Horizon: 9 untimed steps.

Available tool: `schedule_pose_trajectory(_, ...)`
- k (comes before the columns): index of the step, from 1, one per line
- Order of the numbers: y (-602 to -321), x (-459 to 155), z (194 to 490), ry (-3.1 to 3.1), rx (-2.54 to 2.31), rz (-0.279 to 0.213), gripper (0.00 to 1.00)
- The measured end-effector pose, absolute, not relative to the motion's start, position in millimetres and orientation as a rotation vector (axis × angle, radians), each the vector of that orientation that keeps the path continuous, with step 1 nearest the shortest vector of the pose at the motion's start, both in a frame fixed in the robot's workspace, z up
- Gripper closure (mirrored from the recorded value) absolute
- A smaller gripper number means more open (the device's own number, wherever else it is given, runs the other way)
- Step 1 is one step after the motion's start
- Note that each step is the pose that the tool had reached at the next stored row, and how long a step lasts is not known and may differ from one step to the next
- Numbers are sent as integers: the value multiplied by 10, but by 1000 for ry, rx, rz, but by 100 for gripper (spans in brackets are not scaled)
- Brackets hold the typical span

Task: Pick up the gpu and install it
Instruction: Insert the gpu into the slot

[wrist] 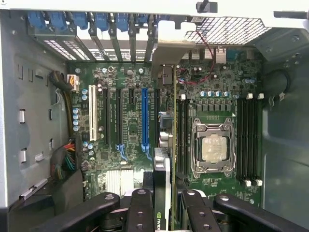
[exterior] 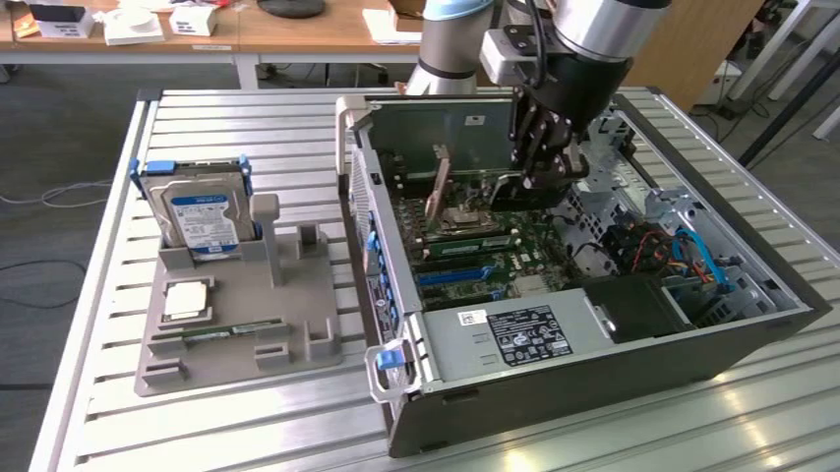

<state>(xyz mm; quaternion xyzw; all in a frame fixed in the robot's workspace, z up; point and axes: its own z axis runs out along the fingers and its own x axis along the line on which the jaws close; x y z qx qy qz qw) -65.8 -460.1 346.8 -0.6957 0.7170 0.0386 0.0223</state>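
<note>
Exterior view: the arm reaches down into the open computer case (exterior: 735,324) lying on its side on the slatted metal table (exterior: 236,433), and the gripper (exterior: 541,172) hangs low inside it, over the motherboard (exterior: 486,251). The gpu (exterior: 440,182) is in the case, a thin card standing on edge above the board, tilted a little, beside the gripper toward the exterior view's left.

In the wrist view the gpu (wrist: 167,145) runs edge-on from between the black fingers (wrist: 140,212) up to the slot openings at the case's back wall, its grey metal bracket (wrist: 166,50) at that far end. The jaws stand partly closed, one finger on each side of the card's near end and pressed against it, so the gripper (wrist: 166,212) has hold of the gpu. The card sits just beside the blue expansion slot (wrist: 144,118), between it and the processor socket (wrist: 212,147); whether its edge is seated in a slot cannot be told.

On the table at the exterior view's left, well apart from the case, a grey holder tray (exterior: 302,354) carries a hard drive (exterior: 200,211) with a blue label standing upright.
</note>
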Motion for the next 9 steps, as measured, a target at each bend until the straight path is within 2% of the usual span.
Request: schedule_pose_trajectory(9, -4601, -658, 3305, 2221, -2155, 120, 73)
